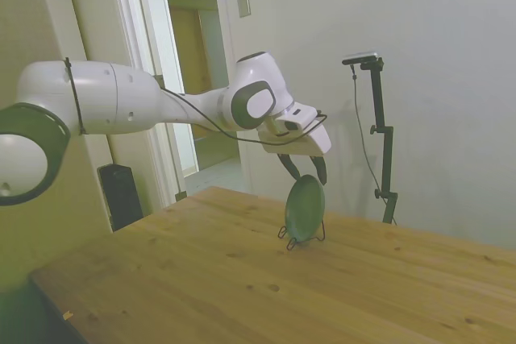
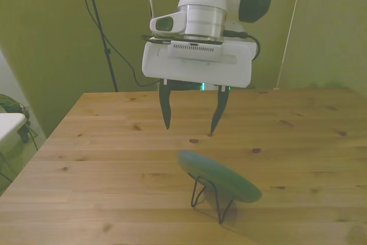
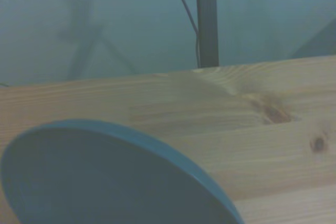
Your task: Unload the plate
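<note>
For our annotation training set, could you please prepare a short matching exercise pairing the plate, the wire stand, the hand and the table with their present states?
Things:
1. plate
2. wire stand
3. hand
4. table

States:
A. open, above the plate, holding nothing
B. stands on the table under the plate
C. propped on edge, tilted, in the stand
D. wooden, carries the stand

Pairs: 1-C, 2-B, 3-A, 4-D
</note>
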`<state>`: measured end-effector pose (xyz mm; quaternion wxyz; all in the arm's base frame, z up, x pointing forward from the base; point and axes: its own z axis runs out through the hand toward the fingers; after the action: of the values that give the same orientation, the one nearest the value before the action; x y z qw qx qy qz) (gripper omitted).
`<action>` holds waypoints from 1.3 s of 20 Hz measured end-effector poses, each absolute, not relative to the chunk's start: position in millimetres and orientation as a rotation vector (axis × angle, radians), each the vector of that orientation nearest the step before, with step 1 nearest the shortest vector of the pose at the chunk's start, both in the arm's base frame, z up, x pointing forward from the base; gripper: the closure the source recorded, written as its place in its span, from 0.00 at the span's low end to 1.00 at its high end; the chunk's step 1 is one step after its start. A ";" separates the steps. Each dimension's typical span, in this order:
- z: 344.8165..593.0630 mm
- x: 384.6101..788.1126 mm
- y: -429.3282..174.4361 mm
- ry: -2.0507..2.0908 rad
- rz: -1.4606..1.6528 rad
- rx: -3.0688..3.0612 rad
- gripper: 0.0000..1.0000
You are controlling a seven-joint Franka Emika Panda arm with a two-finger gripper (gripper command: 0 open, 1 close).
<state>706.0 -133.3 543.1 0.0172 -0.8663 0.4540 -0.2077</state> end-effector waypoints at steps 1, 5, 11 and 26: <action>542.8 711.3 -129.7 1.403 -0.645 -2.698 0.00; 539.4 729.3 -120.9 1.371 -0.624 -2.737 0.00; 535.8 745.7 -128.0 1.277 -0.606 -2.847 0.00; 519.2 752.3 -153.2 0.892 -0.581 -3.070 0.00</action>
<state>752.3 -153.2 519.2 -0.0538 -0.9434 0.2741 -0.1786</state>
